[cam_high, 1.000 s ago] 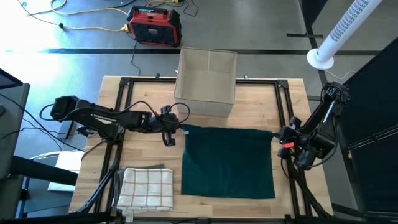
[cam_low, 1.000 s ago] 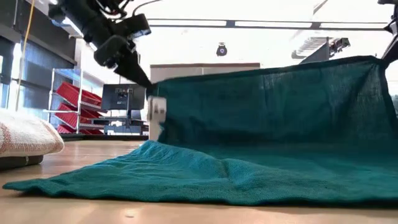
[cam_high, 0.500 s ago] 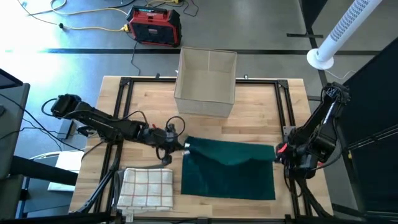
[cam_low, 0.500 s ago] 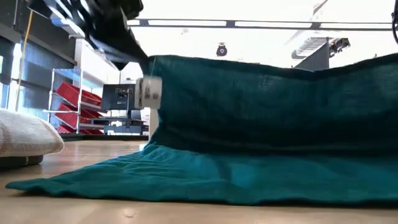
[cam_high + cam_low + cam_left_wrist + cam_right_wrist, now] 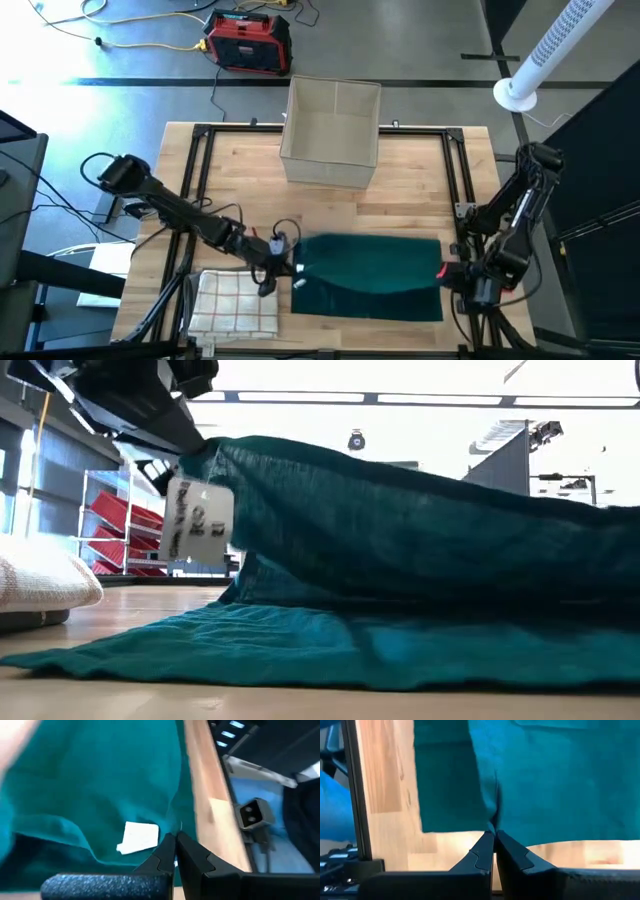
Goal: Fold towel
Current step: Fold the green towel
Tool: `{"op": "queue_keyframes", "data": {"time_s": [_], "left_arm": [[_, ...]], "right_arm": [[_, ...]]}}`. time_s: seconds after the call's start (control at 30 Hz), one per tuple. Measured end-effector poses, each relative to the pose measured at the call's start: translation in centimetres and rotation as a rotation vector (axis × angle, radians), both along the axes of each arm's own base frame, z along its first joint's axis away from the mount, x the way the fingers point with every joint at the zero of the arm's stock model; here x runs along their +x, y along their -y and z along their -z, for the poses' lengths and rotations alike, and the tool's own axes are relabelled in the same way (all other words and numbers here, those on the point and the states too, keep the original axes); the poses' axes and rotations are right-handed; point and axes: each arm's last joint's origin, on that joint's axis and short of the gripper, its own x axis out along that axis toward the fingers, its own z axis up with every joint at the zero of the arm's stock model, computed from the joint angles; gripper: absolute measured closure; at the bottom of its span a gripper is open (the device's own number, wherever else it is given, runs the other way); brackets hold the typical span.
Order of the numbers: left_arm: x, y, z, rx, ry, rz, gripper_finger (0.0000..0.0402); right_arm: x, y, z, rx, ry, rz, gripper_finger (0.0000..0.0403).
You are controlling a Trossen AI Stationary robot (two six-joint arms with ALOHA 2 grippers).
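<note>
A dark green towel (image 5: 370, 275) lies on the wooden table (image 5: 250, 200), its far edge raised and carried over toward its near edge. Its near half (image 5: 300, 650) rests flat on the table. My left gripper (image 5: 295, 270) is shut on the raised left corner, where a white tag (image 5: 200, 520) hangs. My right gripper (image 5: 443, 271) is shut on the raised right corner. In the low view the lifted layer (image 5: 420, 530) arches over the flat part, highest at the left. My left gripper pinches the towel's raised left corner (image 5: 176, 826) between its two fingers, right beside the white tag (image 5: 139, 838). It comes slanting down from the table's left. The corner is clear of the table, and the cloth sags away from it. My right gripper pinches the towel's raised right corner (image 5: 492, 822) between its two fingertips, pointing steeply down. The cloth bunches into a small pleat at the fingers. The corner hangs a little above the table, with the lower layer beneath it.
A folded white checked towel (image 5: 235, 300) lies at the near left, close to my left arm. An open cardboard box (image 5: 332, 130) stands at the far middle. A black frame (image 5: 200, 180) runs around the table's edges. Bare wood lies between the box and the green towel.
Both grippers have moved toward the table's near edge and a little down, staying shut, the right one tipping further downward. The towel's far edge has come over with them, folding over the near half, which has stayed flat on the table.
</note>
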Motion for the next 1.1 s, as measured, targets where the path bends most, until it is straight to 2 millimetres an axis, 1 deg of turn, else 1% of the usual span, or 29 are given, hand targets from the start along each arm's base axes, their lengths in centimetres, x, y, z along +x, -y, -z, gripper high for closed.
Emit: {"op": "queue_keyframes", "data": {"time_s": [0.17,0.33,0.47,0.7,0.97,1.03,1.1], "left_arm": [[0.2,0.7,0.7,-0.104,-0.046,0.049,0.0401],[-0.1,1.1,0.9,-0.114,-0.072,0.068,0.0401],[-0.3,1.5,0.9,-0.148,-0.098,0.112,0.0401],[-0.4,1.6,0.9,-0.222,-0.143,0.072,0.0382],[-0.4,1.7,0.9,-0.265,-0.17,0.042,0.0307],[-0.4,1.7,0.9,-0.27,-0.173,0.037,0.0288],[-0.4,1.7,0.9,-0.272,-0.174,0.035,0.0273]], "right_arm": [[-0.1,-1.5,0.5,0.067,0.002,-0.004,0.0403],[0.2,-2.4,0.8,0.095,0.062,0.006,0.0403],[0.3,-2.9,1.0,0.121,0.061,0.004,0.0403],[0.5,-3.1,0.9,0.155,0.063,0.029,0.0402],[0.4,-3.2,0.9,0.196,0.017,0.119,0.0401],[0.5,-3.3,0.8,0.218,0.018,0.137,0.0394],[0.6,-3.5,0.7,0.243,0.02,0.153,0.0378]]}}
